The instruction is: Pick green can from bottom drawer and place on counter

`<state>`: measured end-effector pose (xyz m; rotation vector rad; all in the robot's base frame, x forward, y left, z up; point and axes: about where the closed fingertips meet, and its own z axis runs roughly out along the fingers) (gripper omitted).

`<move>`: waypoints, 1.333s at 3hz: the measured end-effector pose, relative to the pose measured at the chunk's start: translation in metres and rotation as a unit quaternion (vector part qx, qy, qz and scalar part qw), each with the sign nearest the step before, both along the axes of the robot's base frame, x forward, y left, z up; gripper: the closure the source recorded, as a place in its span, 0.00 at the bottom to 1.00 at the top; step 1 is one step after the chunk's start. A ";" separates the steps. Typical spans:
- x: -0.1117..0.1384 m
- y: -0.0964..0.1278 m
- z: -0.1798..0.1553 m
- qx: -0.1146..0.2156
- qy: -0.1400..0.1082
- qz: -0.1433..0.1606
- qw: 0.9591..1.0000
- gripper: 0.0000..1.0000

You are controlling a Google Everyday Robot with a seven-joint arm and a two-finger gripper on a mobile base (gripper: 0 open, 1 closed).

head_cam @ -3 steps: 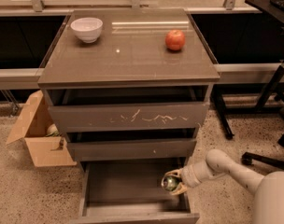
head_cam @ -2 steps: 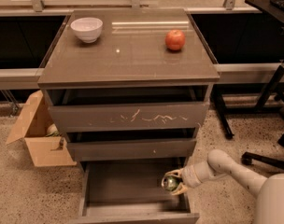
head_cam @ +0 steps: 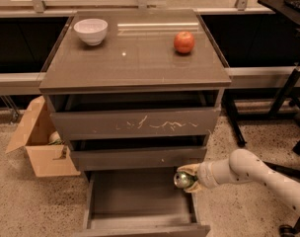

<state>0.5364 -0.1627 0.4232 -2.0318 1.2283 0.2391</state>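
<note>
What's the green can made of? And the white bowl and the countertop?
The green can, gripped by the tool at the bottom drawer: shiny metal, it glints. The bowl: probably glazed ceramic, smooth white. The counter: maybe glossy laminate, since it mirrors light.

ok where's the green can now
In the camera view, the green can is held in the gripper at the back right of the open bottom drawer, under the middle drawer.

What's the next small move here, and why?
Probably draw the green can toward the bottom drawer's open front first: the gripper looks shut on it at the right rear, close under the middle drawer, with the counter well above.
</note>
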 end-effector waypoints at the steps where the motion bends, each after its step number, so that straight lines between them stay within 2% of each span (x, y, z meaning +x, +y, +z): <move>1: -0.029 0.018 0.069 -0.039 -0.059 0.043 0.997 1.00; 2: -0.040 0.025 0.087 -0.054 -0.067 0.060 0.994 1.00; 3: -0.040 0.025 0.090 -0.052 -0.071 0.062 0.994 1.00; 4: -0.046 0.029 0.138 -0.033 -0.124 0.093 0.987 1.00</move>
